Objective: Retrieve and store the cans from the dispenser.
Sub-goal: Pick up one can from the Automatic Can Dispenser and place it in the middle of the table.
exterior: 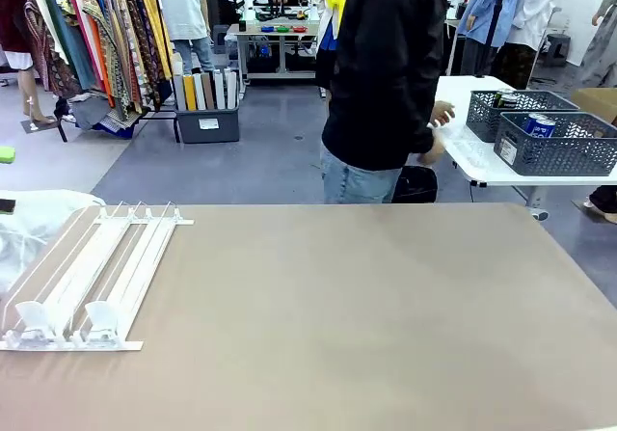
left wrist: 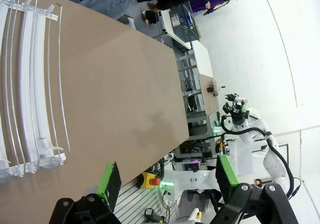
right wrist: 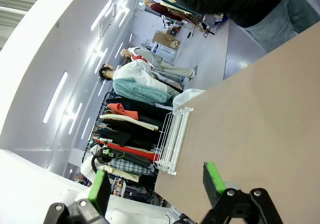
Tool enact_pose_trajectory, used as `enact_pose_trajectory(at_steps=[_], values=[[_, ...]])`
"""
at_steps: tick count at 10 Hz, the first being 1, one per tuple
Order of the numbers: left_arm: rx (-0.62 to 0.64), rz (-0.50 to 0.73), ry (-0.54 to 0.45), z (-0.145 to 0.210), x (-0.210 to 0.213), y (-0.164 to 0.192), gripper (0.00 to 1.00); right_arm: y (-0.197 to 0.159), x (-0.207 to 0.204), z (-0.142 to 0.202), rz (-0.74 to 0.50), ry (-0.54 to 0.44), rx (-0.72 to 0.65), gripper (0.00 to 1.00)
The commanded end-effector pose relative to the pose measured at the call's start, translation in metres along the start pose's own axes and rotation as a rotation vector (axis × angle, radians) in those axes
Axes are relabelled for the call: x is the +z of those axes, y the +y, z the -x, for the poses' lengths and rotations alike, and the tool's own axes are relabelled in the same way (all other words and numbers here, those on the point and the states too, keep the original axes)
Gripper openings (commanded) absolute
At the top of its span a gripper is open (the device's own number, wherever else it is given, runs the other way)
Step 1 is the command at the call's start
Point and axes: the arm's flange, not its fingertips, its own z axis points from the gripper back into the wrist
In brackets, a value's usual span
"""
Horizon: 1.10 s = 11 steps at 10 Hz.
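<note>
Left claw: the left gripper (left wrist: pixel 167 184), black with green pads, has its jaws spread wide with nothing between them; it hangs off the table's near edge, above the robot's base hardware.
Right claw: the right gripper (right wrist: pixel 156 184), same black and green build, also stands wide apart and holds nothing; past its fingers lie the table edge and the room.
Open room: the flat tan rectangular table (exterior: pixel 366 315) is bare across its middle and right; its near edge and right corner have nothing on them.
Dispenser: the flat white sloped rack of thin parallel rails (exterior: pixel 92 277) lies at the table's left side, close to the left edge.
Long axis: the rails run from the near-left corner slanting away toward the far side; the small clear stoppers (exterior: pixel 63 320) sit at the near end, and the far end carries a white cross bar.
Lanes: no can lies in the lanes.
Containers: two dark grey lattice plastic baskets (exterior: pixel 564 151) stand side by side on a white side table (exterior: pixel 472 166) beyond the far right corner.
Contents: two blue cans with white lettering (exterior: pixel 540 125) stand upright in the nearer basket; a dark can top shows in the farther basket, too small to tell more.
Person: a person in a black top and jeans (exterior: pixel 386 74) stands at the far side, hand (exterior: pixel 442 114) just beside the baskets.
</note>
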Motion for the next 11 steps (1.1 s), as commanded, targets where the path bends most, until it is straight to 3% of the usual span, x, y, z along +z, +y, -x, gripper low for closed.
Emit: enact_pose_trajectory(at_steps=[1,11], values=[[0.004,0.017,-0.004,-0.0007,-0.0004,-0.0011,1.0,0.0037,-0.0016,-0.0032,-0.016,-0.015,0.004,1.0],[0.004,0.017,-0.004,-0.0007,-0.0004,-0.0011,1.0,0.0037,-0.0016,-0.0032,-0.016,-0.015,0.004,1.0]])
